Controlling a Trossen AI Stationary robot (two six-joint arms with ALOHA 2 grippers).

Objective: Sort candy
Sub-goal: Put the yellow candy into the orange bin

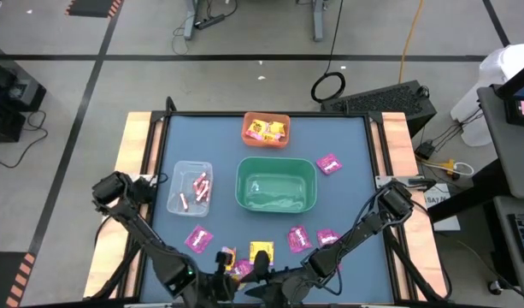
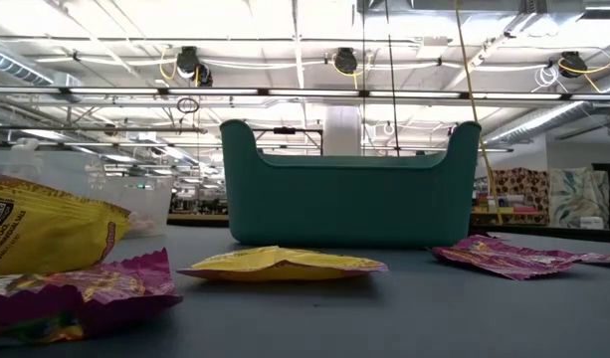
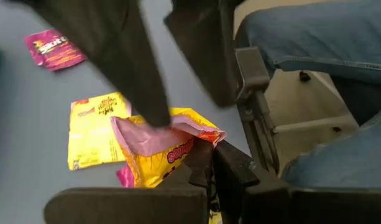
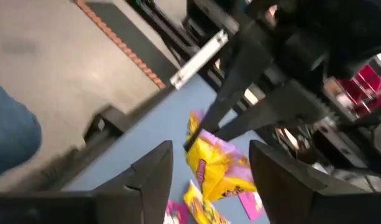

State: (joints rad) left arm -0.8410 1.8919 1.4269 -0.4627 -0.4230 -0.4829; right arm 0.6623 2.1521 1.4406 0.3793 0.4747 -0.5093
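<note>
High view looks straight down on the whole blue-grey table top (image 1: 347,184). Low view sits at table level, close behind a teal plastic bin (image 2: 349,199) (image 1: 276,183). Both wrist views look close onto one crumpled yellow-and-pink candy packet (image 3: 168,152) (image 4: 220,165).

Both arms are dark, almost black, built of slim straight links joined by thicker rounded joints. The left arm (image 1: 129,214) carries a bulky block-shaped joint at its outer bend, and the right arm (image 1: 373,218) has a matching one. A small green light glows on the left arm's lower housing.

The left gripper (image 3: 209,171) has matte black, flat-sided fingers (image 3: 237,165) with squared edges, rising from a broad black bar behind the jaws. The right gripper (image 4: 209,165) has two dark tapered fingers (image 4: 154,174) with angled tips, set on a similar wide black base behind the jaws.
</note>
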